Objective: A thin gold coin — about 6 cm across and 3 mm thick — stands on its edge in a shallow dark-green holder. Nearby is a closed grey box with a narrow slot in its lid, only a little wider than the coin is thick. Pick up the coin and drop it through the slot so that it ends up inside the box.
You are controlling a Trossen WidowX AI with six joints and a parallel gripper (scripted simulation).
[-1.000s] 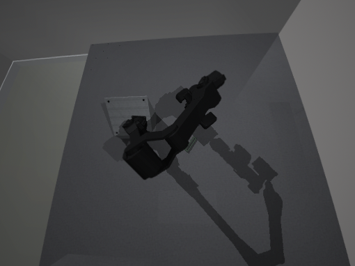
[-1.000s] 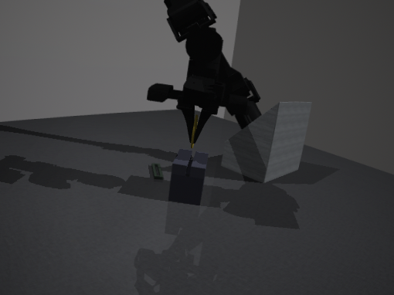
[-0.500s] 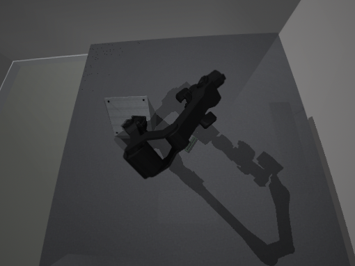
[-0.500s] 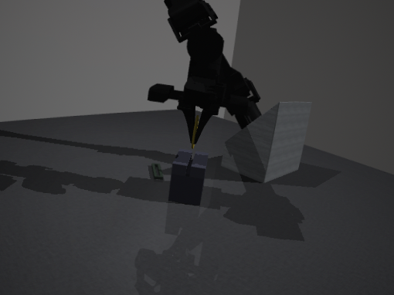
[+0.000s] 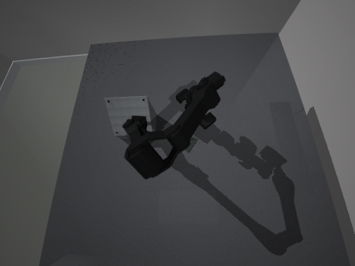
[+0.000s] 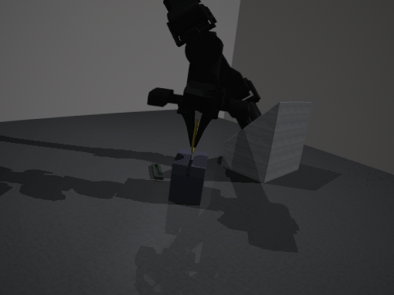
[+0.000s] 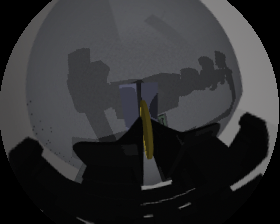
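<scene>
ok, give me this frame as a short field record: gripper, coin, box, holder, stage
gripper: black parallel-jaw gripper, jaws pointing down, shut on the coin
coin: thin gold coin, held edge-on and near vertical, lower edge just above the slot
box: closed dark grey box with a narrow slot in its lid, directly under the coin
holder: shallow dark-green holder, on the floor beside the box, no coin in it
other: pale grey block beside the arm
stage: coin lifted and lined up over the slot, not yet released
</scene>
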